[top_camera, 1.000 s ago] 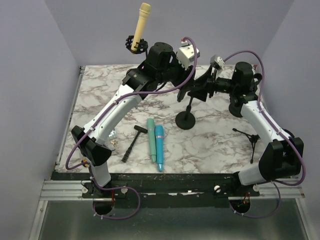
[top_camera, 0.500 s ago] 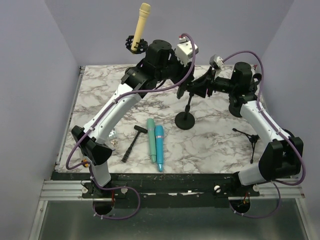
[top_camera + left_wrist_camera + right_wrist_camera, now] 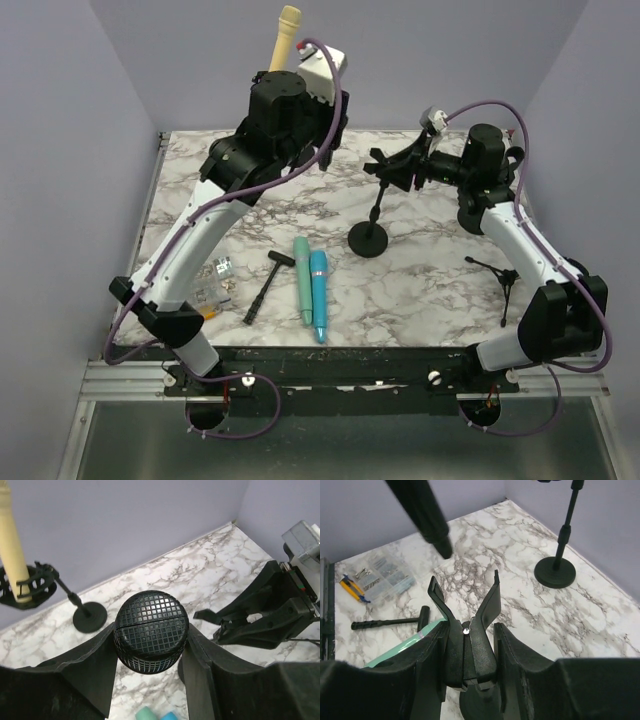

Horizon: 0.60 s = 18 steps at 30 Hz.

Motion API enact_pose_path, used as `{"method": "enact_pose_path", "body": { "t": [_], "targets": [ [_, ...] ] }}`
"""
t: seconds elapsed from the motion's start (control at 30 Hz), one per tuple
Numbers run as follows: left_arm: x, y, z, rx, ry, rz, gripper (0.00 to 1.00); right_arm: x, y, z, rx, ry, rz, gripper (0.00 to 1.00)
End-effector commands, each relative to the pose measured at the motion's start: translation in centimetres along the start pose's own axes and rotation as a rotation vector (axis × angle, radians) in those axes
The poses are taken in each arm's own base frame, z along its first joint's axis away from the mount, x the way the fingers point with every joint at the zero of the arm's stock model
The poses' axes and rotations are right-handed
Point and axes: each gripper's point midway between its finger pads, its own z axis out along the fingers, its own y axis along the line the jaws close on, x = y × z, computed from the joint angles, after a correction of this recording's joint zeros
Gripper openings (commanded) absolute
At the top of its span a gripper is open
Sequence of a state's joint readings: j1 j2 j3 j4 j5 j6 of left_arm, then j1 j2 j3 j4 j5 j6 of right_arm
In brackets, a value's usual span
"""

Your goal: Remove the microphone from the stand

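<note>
Left gripper (image 3: 150, 662) clamped on black microphone (image 3: 151, 630); right gripper (image 3: 468, 660) clamped on empty stand clip (image 3: 465, 605). Beige microphone (image 3: 12, 545) on second stand (image 3: 89, 616), upper left.

The microphone (image 3: 151, 632) hides its handle behind its head.

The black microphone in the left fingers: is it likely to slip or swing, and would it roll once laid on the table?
The left fingers seem to press only its rounded mesh head, so the black microphone may pivot; its handle hangs free. Being round, it would probably roll on the smooth table.
</note>
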<state>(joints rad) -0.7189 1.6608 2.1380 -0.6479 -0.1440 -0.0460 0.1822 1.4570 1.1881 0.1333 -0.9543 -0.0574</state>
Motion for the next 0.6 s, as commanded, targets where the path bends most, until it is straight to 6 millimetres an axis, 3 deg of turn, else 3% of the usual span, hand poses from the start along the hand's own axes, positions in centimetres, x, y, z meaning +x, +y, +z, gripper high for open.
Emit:
{"method": "enact_pose_path", "body": {
  "t": [0.0, 0.27, 0.47, 0.57],
  "targets": [
    [3.1, 2.0, -3.2, -0.108, 0.104, -0.188, 0.00, 2.9, -2.7, -0.7, 0.170, 0.063, 0.040, 0.01],
    [15.1, -4.3, -4.1, 0.134, 0.445, -0.449, 0.00, 2.5, -3.4, -1.3, 0.235, 0.052, 0.022, 0.01],
    [23.0, -6.9, -2.8, 0.176, 0.649, -0.568, 0.00, 2.0, -3.1, -1.6, 0.245, 0.038, 0.007, 0.01],
    [26.1, -7.7, -1.8, 0.174, 0.713, -0.623, 0.00, 1.7, -2.9, -1.8, 0.250, 0.027, -0.001, 0.01]
  ]
}}
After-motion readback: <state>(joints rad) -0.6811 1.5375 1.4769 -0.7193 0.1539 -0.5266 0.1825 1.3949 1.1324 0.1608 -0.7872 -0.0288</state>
